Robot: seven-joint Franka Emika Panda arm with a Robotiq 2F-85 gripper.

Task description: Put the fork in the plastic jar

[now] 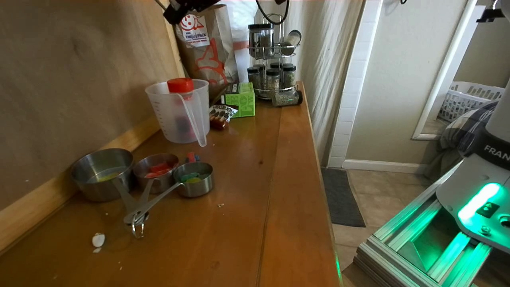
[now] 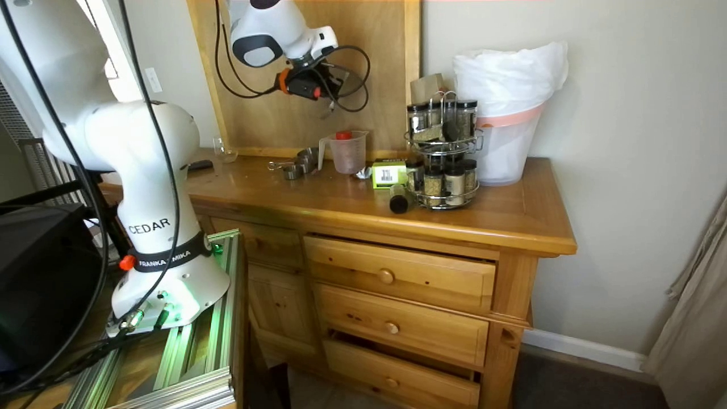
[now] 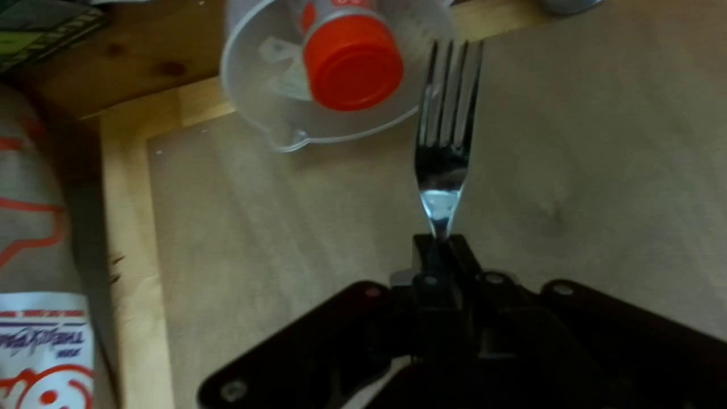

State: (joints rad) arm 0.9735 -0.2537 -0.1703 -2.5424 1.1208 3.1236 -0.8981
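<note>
The plastic jar is a translucent pitcher (image 1: pixel 165 111) with a handle. It stands upright on the wooden counter, also in the other exterior picture (image 2: pixel 351 160). A red-capped bottle (image 1: pixel 180 85) stands inside it. In the wrist view the jar's open mouth (image 3: pixel 245 68) is at the top, with the red cap (image 3: pixel 353 62) in it. My gripper (image 3: pixel 440 241) is shut on the handle of the silvery fork (image 3: pixel 442 165), tines pointing away from the fingers. The tines overlap the jar's rim in the wrist view. In an exterior view my gripper (image 2: pixel 334 101) is above the jar, apart from it.
Steel measuring cups (image 1: pixel 201 186) with long handles stand beside the jar. A green box (image 1: pixel 244 99), a snack wrapper (image 1: pixel 221 115), a paper bag (image 1: pixel 217 59) and a spice rack (image 2: pixel 446 147) are on its other side. A wooden panel (image 1: pixel 79 87) rises behind.
</note>
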